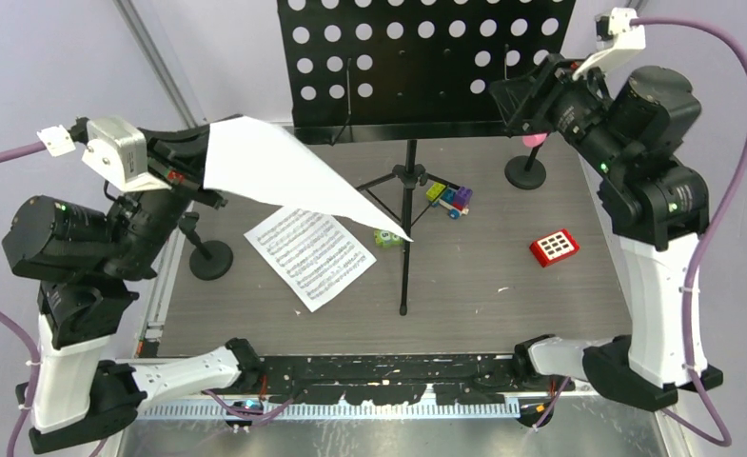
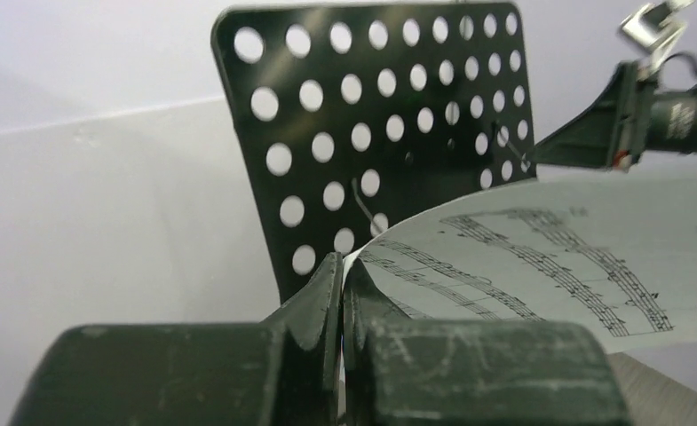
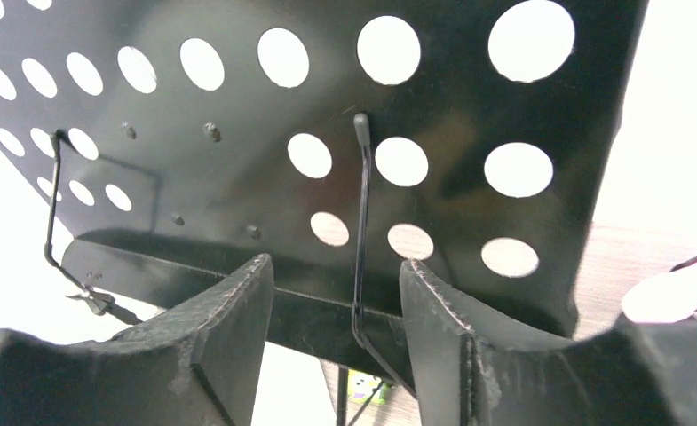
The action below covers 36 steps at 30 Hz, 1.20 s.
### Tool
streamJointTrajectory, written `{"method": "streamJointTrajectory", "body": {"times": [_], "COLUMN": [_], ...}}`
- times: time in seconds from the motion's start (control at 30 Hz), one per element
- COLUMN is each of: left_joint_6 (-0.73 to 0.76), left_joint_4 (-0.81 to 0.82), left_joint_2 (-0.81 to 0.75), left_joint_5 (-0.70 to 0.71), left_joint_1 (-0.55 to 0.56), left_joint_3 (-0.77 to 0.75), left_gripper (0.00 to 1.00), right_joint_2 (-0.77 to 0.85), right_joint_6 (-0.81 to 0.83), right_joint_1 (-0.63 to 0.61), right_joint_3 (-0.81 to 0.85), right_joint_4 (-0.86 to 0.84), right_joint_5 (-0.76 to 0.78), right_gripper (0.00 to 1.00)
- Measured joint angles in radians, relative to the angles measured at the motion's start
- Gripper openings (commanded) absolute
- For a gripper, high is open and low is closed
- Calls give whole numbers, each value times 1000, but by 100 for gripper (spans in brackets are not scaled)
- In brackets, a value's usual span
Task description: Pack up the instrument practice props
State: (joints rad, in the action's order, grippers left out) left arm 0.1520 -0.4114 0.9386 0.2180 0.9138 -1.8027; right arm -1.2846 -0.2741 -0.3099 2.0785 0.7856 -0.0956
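While my left gripper (image 2: 340,288) clamps a sheet-music page (image 2: 575,266), I see my right gripper (image 3: 336,328), jaws parted and empty, before the music desk (image 3: 229,169).

**Left arm** (image 1: 93,248): The base is bolted at the near left corner. The white lower link stands upright, the elbow is folded, and the wrist is raised and turned to the right. The left gripper (image 2: 343,266) is closed. Its fingers (image 2: 320,297) are pressed together on the edge of a sheet-music page (image 1: 293,176), which is held above the table.

**Right arm** (image 1: 655,200): The base is bolted at the near right corner. The white lower link rises upright, and the upper links reach to the far side. The wrist is raised and points left. On the right gripper (image 3: 336,262), the fingers (image 3: 229,319) stand apart with a clear gap between them, and both pads are bare.
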Motion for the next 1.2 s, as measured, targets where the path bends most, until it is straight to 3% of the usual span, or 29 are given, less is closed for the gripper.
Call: {"method": "streamJointTrajectory", "body": {"times": [0.3, 0.7, 1.0, 1.2], "left_joint_6": [-124, -516, -867, -957], "left_joint_4": [-152, -327, -375, -333], "left_joint_2": [-143, -432, -415, -378], "left_joint_5": [160, 356, 445, 467], "left_joint_1": [0, -1, -1, -11], "left_joint_3": [202, 678, 963, 1070], "left_gripper": [0, 0, 0, 0], "right_joint_2": [181, 330, 405, 447], "right_joint_6": [36, 39, 39, 24], "right_joint_1": [0, 0, 0, 0], "right_joint_3": [-112, -246, -354, -415], "right_joint_4": [-16, -14, 5, 10], "right_joint_5": [13, 19, 18, 6], "right_gripper": [76, 79, 79, 79]}}
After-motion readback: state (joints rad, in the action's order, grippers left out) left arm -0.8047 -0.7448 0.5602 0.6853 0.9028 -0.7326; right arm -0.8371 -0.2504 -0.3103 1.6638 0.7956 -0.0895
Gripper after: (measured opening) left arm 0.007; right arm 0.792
